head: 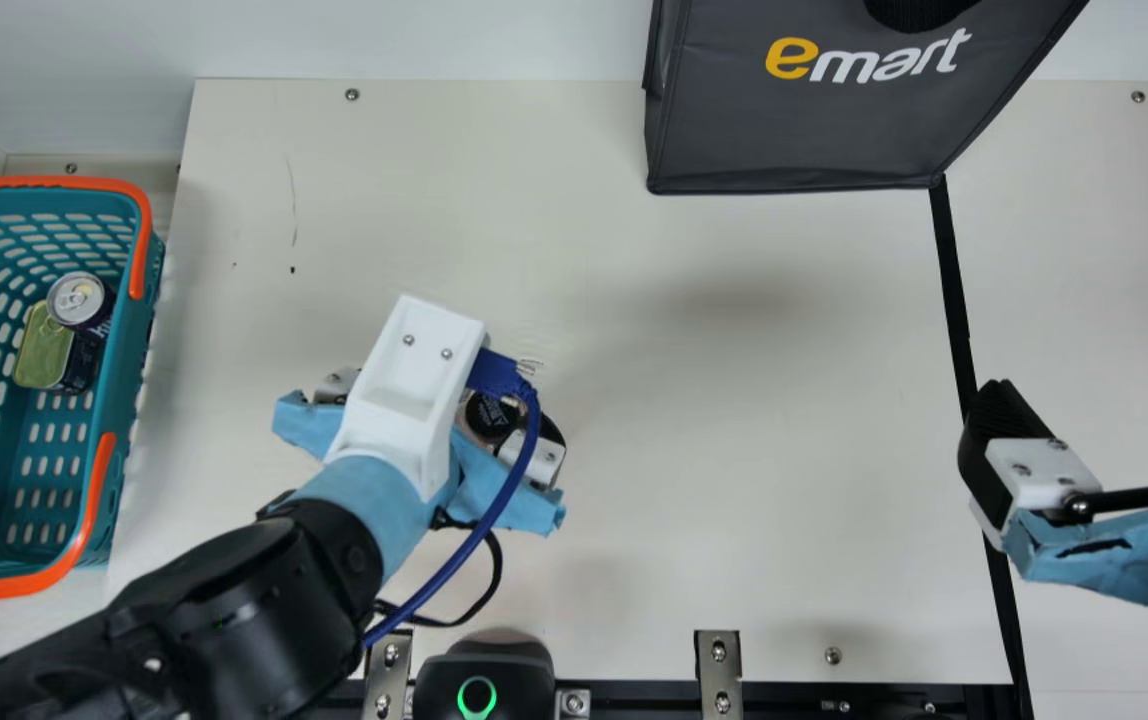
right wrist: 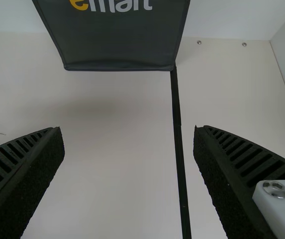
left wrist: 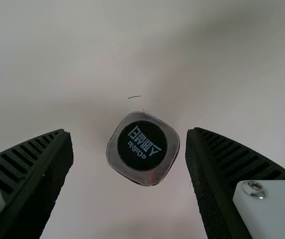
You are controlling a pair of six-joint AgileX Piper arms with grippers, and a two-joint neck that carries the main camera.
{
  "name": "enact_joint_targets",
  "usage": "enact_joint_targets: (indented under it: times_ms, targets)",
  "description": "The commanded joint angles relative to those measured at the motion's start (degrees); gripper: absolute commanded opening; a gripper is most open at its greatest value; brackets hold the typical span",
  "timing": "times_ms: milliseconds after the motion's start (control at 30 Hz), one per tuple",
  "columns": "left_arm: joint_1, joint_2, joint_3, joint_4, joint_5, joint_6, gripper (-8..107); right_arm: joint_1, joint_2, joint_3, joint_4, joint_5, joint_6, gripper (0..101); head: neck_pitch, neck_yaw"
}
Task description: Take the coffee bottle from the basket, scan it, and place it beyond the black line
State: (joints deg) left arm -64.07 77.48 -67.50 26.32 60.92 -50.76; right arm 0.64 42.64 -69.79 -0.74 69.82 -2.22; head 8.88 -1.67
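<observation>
My left gripper (head: 434,440) is over the table left of centre in the main view, with the coffee bottle (head: 490,415) partly hidden under it. In the left wrist view the bottle (left wrist: 142,148) stands upright, its dark cap upward, between the spread fingers of the left gripper (left wrist: 130,134), touching neither. My right gripper (head: 1099,410) stands open near the black line (head: 954,290) at the right. Seen from the right wrist, the black line (right wrist: 178,129) runs between the open fingers of the right gripper (right wrist: 130,129), which hold nothing.
A teal basket (head: 124,400) with orange handles holds a can (head: 79,298) and a tin (head: 42,350) at the left. A dark grey bag (head: 804,130) stands at the back, by the line's far end. The scanner (head: 484,670) is at the front edge.
</observation>
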Motion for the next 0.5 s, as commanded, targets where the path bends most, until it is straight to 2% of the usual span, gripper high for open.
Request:
enact_joint_targets:
  times_ms: [0,467]
  targets:
    - [0.29,0.67,-0.40,-0.27,-0.03,-0.35,90,0.00,0.00,0.00,0.00,0.00,0.00,91,-0.96,0.09]
    - [0.51,3.93,-2.05,-1.58,-0.12,-3.12,90,0.00,0.00,0.00,0.00,0.00,0.00,91,-0.96,0.09]
